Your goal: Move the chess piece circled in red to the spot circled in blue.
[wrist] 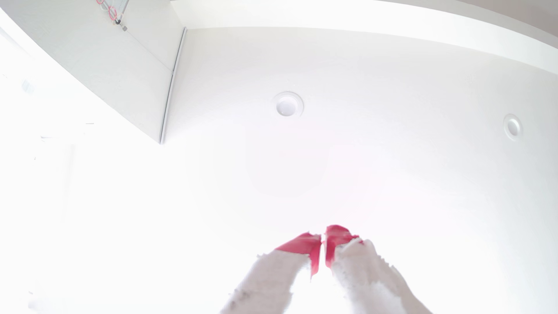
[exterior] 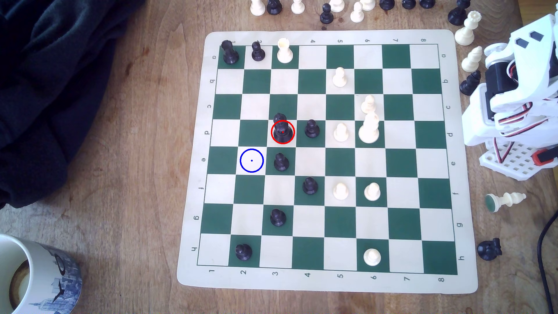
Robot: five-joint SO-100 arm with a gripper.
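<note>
Gripper [wrist: 323, 241] — red-tipped, closed with nothing between the tips, aimed up at a white ceiling with two round recessed lights [wrist: 287, 104]. Folded white arm [exterior: 513, 90] at right edge of the exterior view, off the board [exterior: 193, 211]. Tall black chess piece circled in red [exterior: 282, 129], upright on a cream square, centre of frame slightly left. Blue-circled spot [exterior: 251, 160] one square lower and left, bare. Black pawn [exterior: 281, 162] just right of that spot. Toppled white piece [exterior: 505, 200] off the board at right. Mug [exterior: 36, 274] at lower left corner — dark cloth [exterior: 54, 84] at upper left.
</note>
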